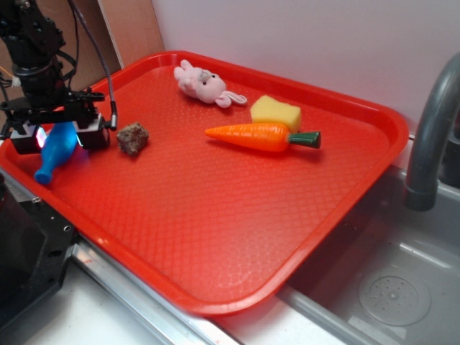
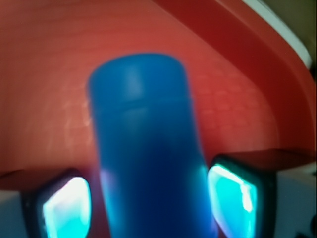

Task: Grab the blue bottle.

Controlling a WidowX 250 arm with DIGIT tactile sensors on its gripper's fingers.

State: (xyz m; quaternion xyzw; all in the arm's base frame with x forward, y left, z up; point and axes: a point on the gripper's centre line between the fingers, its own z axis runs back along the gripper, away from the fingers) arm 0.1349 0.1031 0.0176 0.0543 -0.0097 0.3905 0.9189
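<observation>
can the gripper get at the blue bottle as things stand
Probably yes. The gripper is already down around the bottle, with a finger on each side of its body in the wrist view. The rock sits apart. Whether the pads touch the bottle is unclear.

A red tray [image 1: 215, 237] is being occupied by a pink plush rabbit [image 1: 203, 83] near its far edge, a yellow sponge [image 1: 275, 112] touching an orange toy carrot [image 1: 262, 136], and a brown rock [image 1: 133, 137] toward its left edge. A grey faucet [image 1: 431, 122] is being shown over a sink [image 1: 388, 287] beside the tray's right edge.
</observation>
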